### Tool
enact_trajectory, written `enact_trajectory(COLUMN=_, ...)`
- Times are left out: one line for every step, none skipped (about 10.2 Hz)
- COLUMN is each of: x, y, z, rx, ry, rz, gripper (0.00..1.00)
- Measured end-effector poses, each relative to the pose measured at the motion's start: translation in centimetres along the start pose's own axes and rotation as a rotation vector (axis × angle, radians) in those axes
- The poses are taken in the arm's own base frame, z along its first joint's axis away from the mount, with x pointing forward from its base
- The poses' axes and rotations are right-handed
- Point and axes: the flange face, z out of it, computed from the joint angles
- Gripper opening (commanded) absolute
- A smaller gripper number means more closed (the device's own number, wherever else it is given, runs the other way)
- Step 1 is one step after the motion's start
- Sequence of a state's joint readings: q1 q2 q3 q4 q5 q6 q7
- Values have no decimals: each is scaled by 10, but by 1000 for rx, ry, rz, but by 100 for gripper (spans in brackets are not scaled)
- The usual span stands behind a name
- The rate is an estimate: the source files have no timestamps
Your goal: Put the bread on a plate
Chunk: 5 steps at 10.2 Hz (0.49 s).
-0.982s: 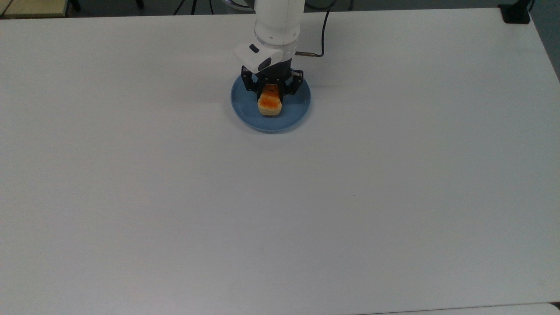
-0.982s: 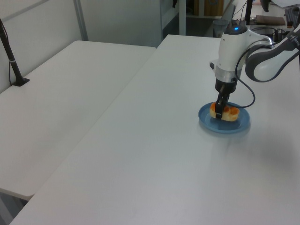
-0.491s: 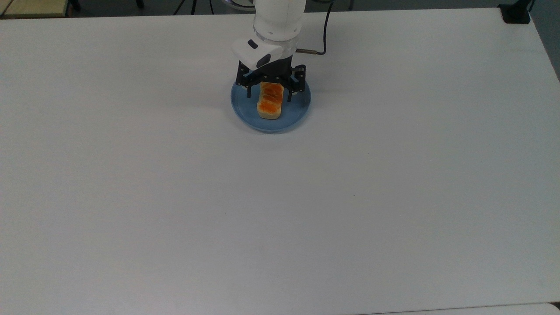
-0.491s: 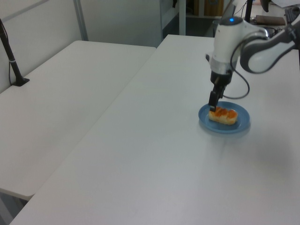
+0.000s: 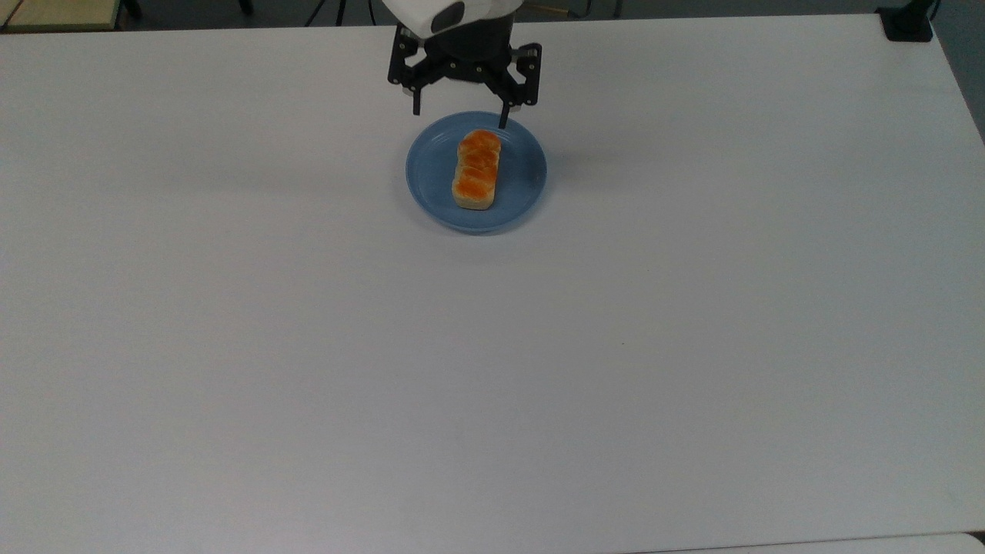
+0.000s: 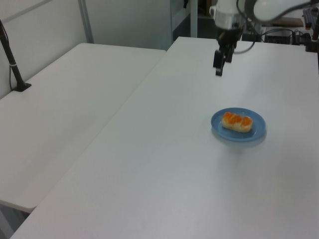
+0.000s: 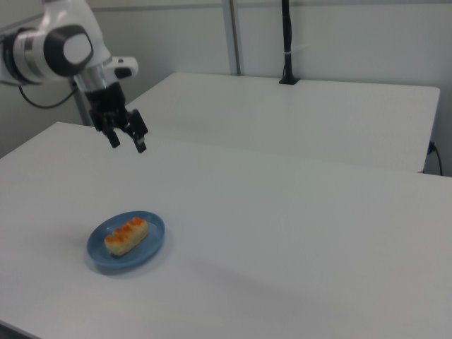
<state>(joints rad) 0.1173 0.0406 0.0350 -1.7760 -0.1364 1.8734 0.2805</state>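
Sitting flat on the plate, the bread lies with its orange glazed top facing up and nothing touching it. In the top view the pair is in the upper middle of the frame, the loaf running lengthwise from the plate's far rim toward its near side and a bit toward the top view's left of the plate's centre. In the left view they sit at the right middle of the frame, and in the right view at the lower left.

So the gripper is up in the air above the table, clear of both. Its two black fingers are spread wide apart with nothing between them. In the top view it hangs at the top edge of the frame, just past the plate's far rim. In the right view it's in the upper left, well above the plate, and in the left view it's at the top right.

A second white table stands alongside in the left view's left half, with a black post at its edge.
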Motion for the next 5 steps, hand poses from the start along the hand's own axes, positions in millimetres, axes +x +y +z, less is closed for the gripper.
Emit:
enact_trajectory(x=3, y=13, z=-24, rx=-5, ry=-10, rz=-1, gripper=100)
enact_trajectory(x=7, y=29, z=-43, rx=10, ry=-14, rz=2, gripper=100)
enact_trajectory(x=11, y=44, z=-57, rx=29, ry=-4, rz=21, gripper=100)
enact_trajectory(x=11, y=58, z=-67, rx=32, ry=-17, rz=31, gripper=100)
enact_trajectory(x=9, y=66, z=-75, rx=29, ry=-36, rz=15, gripper=100)
